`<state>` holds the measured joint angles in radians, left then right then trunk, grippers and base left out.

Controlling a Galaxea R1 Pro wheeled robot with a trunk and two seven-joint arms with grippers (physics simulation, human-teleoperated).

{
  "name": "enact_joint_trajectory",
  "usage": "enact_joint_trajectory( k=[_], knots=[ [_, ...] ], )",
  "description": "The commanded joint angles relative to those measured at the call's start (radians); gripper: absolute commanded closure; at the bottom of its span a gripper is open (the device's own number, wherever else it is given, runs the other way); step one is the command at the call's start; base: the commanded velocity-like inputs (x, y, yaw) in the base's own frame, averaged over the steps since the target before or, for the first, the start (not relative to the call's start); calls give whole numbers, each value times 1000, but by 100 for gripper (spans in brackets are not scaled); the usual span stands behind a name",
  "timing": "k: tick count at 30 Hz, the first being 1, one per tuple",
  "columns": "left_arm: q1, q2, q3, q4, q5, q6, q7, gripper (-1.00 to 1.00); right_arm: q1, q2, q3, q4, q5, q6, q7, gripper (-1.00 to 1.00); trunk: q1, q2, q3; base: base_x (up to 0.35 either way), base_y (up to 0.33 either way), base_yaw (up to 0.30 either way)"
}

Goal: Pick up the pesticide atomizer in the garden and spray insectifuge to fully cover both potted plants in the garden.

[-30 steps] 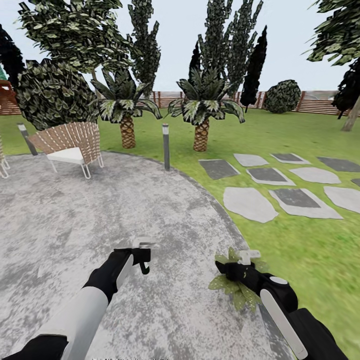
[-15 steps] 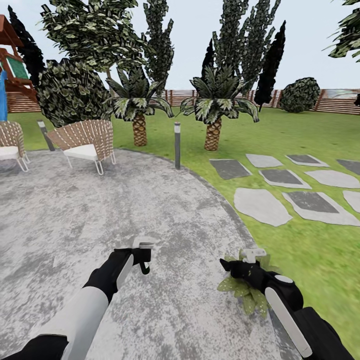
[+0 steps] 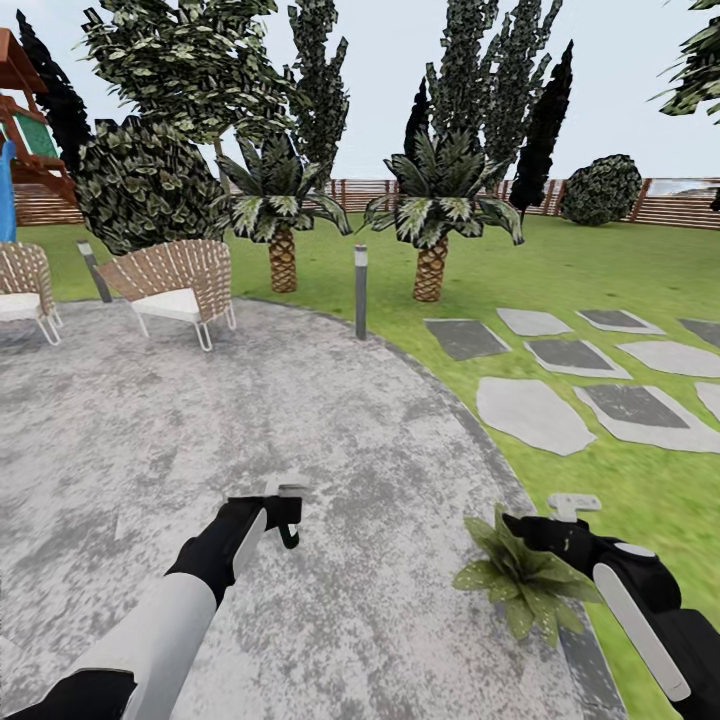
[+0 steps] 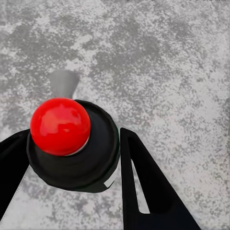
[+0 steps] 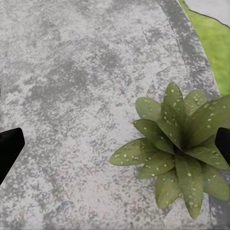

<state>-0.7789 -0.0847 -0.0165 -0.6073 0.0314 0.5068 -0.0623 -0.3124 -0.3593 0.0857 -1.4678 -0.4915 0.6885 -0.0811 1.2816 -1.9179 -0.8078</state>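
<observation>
My left gripper (image 3: 288, 512) hovers over the grey patio (image 3: 200, 450), shut on the pesticide atomizer (image 4: 93, 158). The left wrist view looks at it end-on: a dark round body with a red ball cap (image 4: 60, 125) between the two black fingers (image 4: 143, 187). One potted plant (image 3: 520, 578), a low rosette of speckled olive leaves, sits at the patio's right rim. My right gripper (image 3: 568, 508) hangs just right of and above it, open and with nothing in it. In the right wrist view the potted plant (image 5: 184, 146) lies below the spread fingertips (image 5: 9, 146).
A grey bollard lamp (image 3: 360, 290) stands at the patio's far edge. Wicker chairs (image 3: 175, 285) are at the back left, stepping stones (image 3: 535, 412) on the lawn to the right. Two palms (image 3: 430, 230), trees and a brown fence (image 3: 680, 205) lie beyond.
The view swung a little to the left early on. My right arm then moved right and away from over the plant, uncovering its leaves. The left gripper keeps its hold.
</observation>
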Motion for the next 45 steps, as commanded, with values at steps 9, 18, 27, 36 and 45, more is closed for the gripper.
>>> enact_joint_trajectory(
  k=[9, 18, 27, 36, 45],
  knots=[
    [0, 2, -1, -5, 2, 7, 1, 100, -1, 0, 2, 0, -9, 2, -9, -100, 0, 0, -1, 5, 10, 157],
    [-1, 2, -1, -14, 2, 80, 0, 100, -1, 0, 2, 0, -10, 3, -8, -100, 0, 0, -1, 0, 0, 232],
    [0, 2, -2, -22, 2, 110, -1, 100, -1, 0, 3, 0, -6, 2, -8, -100, 0, 0, -7, 0, 0, 210],
    [0, 1, -3, -22, 4, 110, -1, 100, -1, 1, 3, 0, -5, 2, -9, -100, 0, 0, -13, 0, 0, 222],
    [0, 0, -3, -22, 5, 110, -1, 100, -1, 0, 3, 0, -5, 2, -9, -100, 0, 0, -18, 0, 0, 224]
  ],
)
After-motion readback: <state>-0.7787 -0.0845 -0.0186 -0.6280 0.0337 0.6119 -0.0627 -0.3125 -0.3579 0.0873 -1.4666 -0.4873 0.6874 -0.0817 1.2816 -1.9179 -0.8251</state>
